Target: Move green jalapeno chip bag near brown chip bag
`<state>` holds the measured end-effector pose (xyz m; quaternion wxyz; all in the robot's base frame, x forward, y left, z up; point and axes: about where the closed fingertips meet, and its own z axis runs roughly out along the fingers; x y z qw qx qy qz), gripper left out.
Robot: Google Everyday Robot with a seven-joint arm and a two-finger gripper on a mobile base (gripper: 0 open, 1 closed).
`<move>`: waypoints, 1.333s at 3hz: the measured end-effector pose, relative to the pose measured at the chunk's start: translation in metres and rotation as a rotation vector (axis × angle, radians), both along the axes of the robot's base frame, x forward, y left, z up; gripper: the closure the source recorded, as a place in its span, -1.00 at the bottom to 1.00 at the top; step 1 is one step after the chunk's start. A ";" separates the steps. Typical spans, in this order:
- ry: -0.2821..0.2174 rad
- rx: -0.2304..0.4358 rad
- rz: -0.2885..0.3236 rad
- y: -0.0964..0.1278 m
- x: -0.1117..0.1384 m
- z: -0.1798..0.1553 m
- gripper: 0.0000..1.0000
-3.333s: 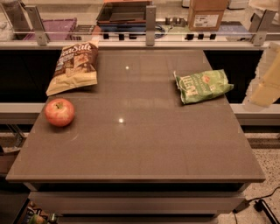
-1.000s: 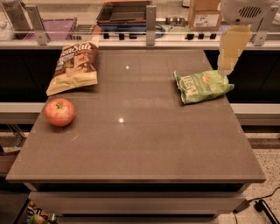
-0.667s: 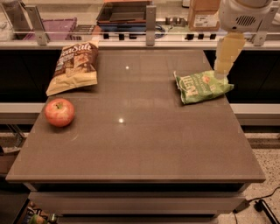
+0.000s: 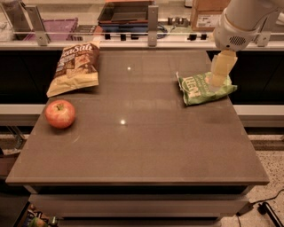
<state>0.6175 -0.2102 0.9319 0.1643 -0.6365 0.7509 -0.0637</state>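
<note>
The green jalapeno chip bag (image 4: pixel 200 89) lies flat near the table's right edge, white lettering up. The brown chip bag (image 4: pixel 74 67) lies at the far left of the table, dark brown top and tan lower half. My gripper (image 4: pixel 217 81) hangs from the white arm at the upper right and is right over the green bag's right part, its pale fingers pointing down at the bag.
A red apple (image 4: pixel 60 113) sits at the left, in front of the brown bag. The grey table (image 4: pixel 142 146) has a counter with railing posts, a dark tray (image 4: pixel 126 12) and a cardboard box (image 4: pixel 208 13) behind it. A black cable lies on the floor at the lower right.
The arm has come in from the right and moved down and left, from above the bag's back edge to right over the green bag. The bags and apple have not moved.
</note>
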 end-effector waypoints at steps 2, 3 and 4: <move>0.054 0.015 -0.003 0.001 0.017 -0.035 -1.00; 0.068 0.010 -0.007 0.003 0.022 -0.041 -1.00; 0.117 -0.002 -0.022 0.005 0.025 -0.062 -1.00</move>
